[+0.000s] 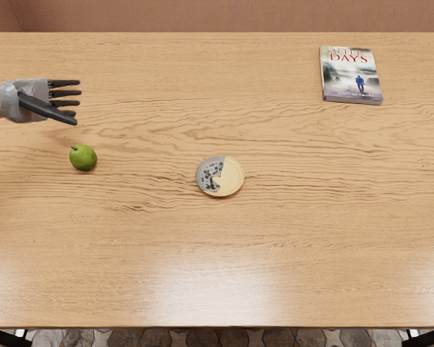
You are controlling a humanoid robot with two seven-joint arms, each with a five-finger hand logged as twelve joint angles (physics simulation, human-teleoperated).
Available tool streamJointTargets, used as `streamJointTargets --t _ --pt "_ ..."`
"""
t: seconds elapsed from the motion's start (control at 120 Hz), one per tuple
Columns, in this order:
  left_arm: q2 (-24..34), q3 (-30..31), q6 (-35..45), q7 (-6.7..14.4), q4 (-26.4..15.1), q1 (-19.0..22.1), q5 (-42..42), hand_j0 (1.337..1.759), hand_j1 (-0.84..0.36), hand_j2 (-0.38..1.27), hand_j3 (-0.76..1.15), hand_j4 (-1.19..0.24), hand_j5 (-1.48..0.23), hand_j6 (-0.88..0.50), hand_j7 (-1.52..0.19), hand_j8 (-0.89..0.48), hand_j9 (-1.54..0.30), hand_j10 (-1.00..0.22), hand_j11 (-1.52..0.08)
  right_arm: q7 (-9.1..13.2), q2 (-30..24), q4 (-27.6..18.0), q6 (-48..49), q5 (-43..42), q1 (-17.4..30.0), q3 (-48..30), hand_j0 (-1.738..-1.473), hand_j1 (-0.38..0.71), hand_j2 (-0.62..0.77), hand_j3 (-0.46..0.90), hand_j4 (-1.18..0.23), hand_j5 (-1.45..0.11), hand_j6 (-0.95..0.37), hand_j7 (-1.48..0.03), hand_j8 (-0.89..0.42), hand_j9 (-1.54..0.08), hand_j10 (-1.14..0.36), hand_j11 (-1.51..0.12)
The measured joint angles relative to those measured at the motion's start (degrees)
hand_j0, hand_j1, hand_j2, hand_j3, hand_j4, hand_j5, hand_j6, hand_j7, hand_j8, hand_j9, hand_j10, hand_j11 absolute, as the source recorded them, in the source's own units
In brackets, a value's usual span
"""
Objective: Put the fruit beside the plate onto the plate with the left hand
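A green pear-like fruit (83, 157) lies on the wooden table at the left. To its right, well apart, sits a small round plate (220, 176), cream with a blue-grey pattern on its left half; nothing lies on it. My left hand (58, 100) comes in from the left edge and hovers above and behind the fruit, fingers stretched straight out to the right and thumb angled down, holding nothing. It does not touch the fruit.
A book (351, 74) lies flat at the table's far right. The wooden table (275, 253) spans the whole view, its front edge near the bottom of the picture.
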State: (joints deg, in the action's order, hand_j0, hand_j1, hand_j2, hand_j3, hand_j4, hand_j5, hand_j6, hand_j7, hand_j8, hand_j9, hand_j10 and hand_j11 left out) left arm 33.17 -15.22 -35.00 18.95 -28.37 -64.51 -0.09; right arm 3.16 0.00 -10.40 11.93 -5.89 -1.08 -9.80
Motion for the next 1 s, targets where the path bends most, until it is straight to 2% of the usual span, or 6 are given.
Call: streamJointTargets --t 0.25,0.467,0.542,0.592,0.833,1.0 --pt "-2.67 0.09 -0.01 0.66 -0.06 -0.75 6.04 1.658 0.35 0.0 0.0 0.0 0.0 0.0 0.0 0.0 0.0 0.0 0.0 0.0 0.0 0.04 -0.06 0.0 0.97 0.09 -1.658 -0.35 0.0 0.0 0.0 0.0 0.0 0.0 0.0 0.0 0.0 0.0" --pt "-5.91 0.13 -0.01 2.8 -0.67 -2.45 19.69 1.658 0.35 0.0 0.0 0.0 0.0 0.0 0.0 0.0 0.0 0.0 0.0 0.0 0.0 0.04 -0.06 0.0 1.53 0.12 -1.658 -0.35 0.0 0.0 0.0 0.0 0.0 0.0 0.0 0.0 0.0 0.0" --pt "-5.84 1.67 2.84 2.89 -4.3 -3.93 23.6 1.658 0.35 0.0 0.0 0.0 0.0 0.0 0.0 0.0 0.0 0.0 0.0 0.0 0.0 0.04 -0.06 0.0 1.57 0.12 -1.658 -0.35 0.0 0.0 0.0 0.0 0.0 0.0 0.0 0.0 0.0 0.0" --pt "-5.92 5.83 8.53 2.88 -7.73 -6.99 24.97 1.658 0.35 0.0 0.0 0.0 0.0 0.0 0.0 0.0 0.0 0.0 0.0 0.0 0.0 0.04 -0.06 0.0 1.58 0.13 -1.658 -0.35 0.0 0.0 0.0 0.0 0.0 0.0 0.0 0.0 0.0 0.0" --pt "-5.42 19.8 30.62 2.87 -20.81 -12.14 26.93 1.658 0.35 0.0 0.0 0.0 0.0 0.0 0.0 0.0 0.0 0.0 0.0 0.0 0.0 0.03 -0.06 0.0 1.6 0.13 -1.658 -0.35 0.0 0.0 0.0 0.0 0.0 0.0 0.0 0.0 0.0 0.0" --pt "-5.35 26.88 36.85 3.53 -28.89 -13.99 27.06 1.658 0.35 0.0 0.0 0.0 0.0 0.0 0.0 0.0 0.0 0.0 0.0 0.0 0.0 0.03 -0.06 0.0 1.61 0.13 -1.658 -0.35 0.0 0.0 0.0 0.0 0.0 0.0 0.0 0.0 0.0 0.0"
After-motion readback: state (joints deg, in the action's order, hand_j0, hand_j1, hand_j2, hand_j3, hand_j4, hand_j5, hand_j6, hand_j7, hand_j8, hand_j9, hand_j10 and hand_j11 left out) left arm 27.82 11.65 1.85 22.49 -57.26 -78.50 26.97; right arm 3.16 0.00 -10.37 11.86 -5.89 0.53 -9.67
